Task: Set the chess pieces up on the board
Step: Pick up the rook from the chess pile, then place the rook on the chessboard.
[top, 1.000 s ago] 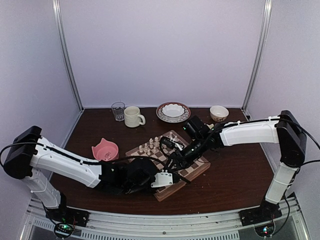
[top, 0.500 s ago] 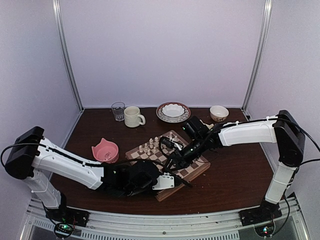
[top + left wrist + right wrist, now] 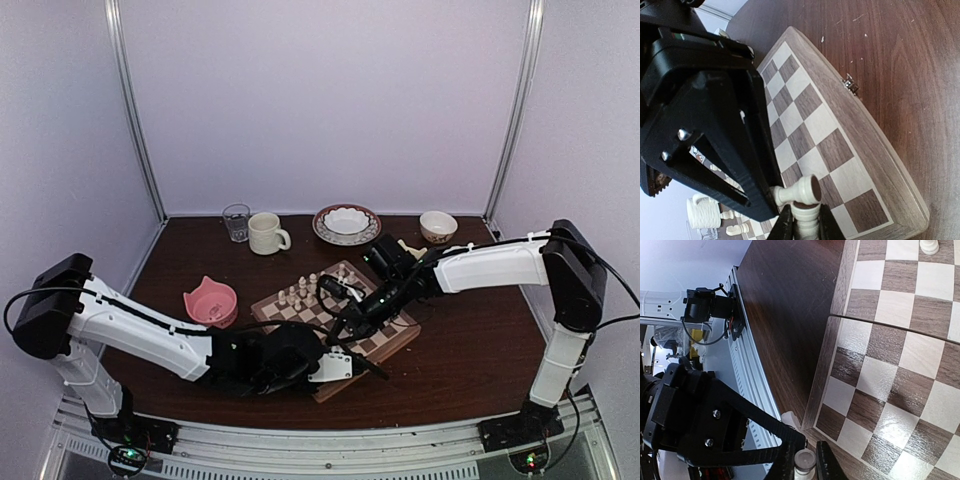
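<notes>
The board (image 3: 392, 340) lies mid-table, with several chess pieces (image 3: 300, 292) standing on its far left squares. Both grippers meet over its near edge. In the left wrist view my left gripper (image 3: 805, 211) is shut on a cream chess piece (image 3: 805, 221) whose base points outward. A second piece (image 3: 802, 191) lies sideways just above it, its head at the tip of my right gripper (image 3: 772, 197). In the right wrist view my right gripper (image 3: 805, 454) is shut on a pale piece (image 3: 805, 461) over the board's rim (image 3: 821, 375).
A pink bowl (image 3: 210, 300) sits left of the board. A glass (image 3: 237, 221), a mug (image 3: 266, 233), a patterned plate holding a white bowl (image 3: 346, 223) and a small bowl (image 3: 438, 226) line the back. The table's metal front rail (image 3: 747, 385) is near the grippers.
My right gripper has closed its fingers round a piece. The left arm has edged slightly forward, and both grippers stay together over the board's near edge.
</notes>
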You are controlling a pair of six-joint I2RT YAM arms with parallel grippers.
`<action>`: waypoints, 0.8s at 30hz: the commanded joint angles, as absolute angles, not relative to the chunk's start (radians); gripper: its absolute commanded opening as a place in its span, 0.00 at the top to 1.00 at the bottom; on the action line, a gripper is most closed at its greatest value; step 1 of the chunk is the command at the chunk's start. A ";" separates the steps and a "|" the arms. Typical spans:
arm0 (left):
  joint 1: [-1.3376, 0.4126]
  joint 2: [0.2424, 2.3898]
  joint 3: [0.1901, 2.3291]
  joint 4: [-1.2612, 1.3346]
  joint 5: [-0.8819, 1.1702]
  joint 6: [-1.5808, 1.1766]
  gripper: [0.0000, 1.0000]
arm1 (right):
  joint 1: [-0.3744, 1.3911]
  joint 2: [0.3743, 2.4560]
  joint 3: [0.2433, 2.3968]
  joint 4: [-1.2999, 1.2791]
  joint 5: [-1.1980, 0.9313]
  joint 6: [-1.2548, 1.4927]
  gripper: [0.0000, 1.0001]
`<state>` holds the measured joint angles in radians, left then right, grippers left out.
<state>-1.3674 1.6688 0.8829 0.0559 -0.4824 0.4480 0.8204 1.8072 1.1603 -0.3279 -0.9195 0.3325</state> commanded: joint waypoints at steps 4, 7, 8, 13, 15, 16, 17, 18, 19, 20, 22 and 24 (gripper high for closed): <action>-1.372 1.680 0.918 0.079 -0.497 0.446 1.00 | 0.802 1.753 1.146 -0.275 -0.896 0.328 0.87; -1.371 1.673 0.921 0.065 -0.494 0.434 1.00 | 0.777 1.713 1.114 -0.244 -0.850 0.325 0.87; -1.373 1.665 0.918 0.066 -0.495 0.432 1.00 | 0.766 1.697 1.102 -0.239 -0.825 0.321 0.87; -1.366 1.597 0.867 0.128 -0.535 0.415 1.00 | 0.727 1.581 1.011 -0.174 -0.615 0.292 0.88; -1.341 1.561 0.864 0.130 -0.542 0.367 1.00 | 0.727 1.525 0.956 -0.115 -0.523 0.278 0.88; -1.321 1.544 0.869 0.111 -0.534 0.335 1.00 | 0.727 1.500 0.922 -0.070 -0.487 0.279 0.87; -1.300 1.521 0.875 0.091 -0.525 0.298 1.00 | 0.727 1.478 0.890 -0.022 -0.460 0.278 0.86; -1.278 1.503 0.878 0.075 -0.518 0.269 1.00 | 0.728 1.463 0.863 0.023 -0.438 0.278 0.87; -1.257 1.487 0.877 0.062 -0.510 0.238 1.00 | 0.729 1.452 0.841 0.061 -0.424 0.283 0.87; -1.238 1.465 0.873 0.056 -0.503 0.211 1.00 | 0.732 1.447 0.817 0.107 -0.416 0.292 0.87; -1.209 1.427 0.855 0.065 -0.493 0.170 1.00 | 0.747 1.450 0.776 0.197 -0.397 0.303 0.87; -1.179 1.388 0.837 0.070 -0.492 0.115 1.00 | 0.777 1.474 0.766 0.237 -0.364 0.291 0.88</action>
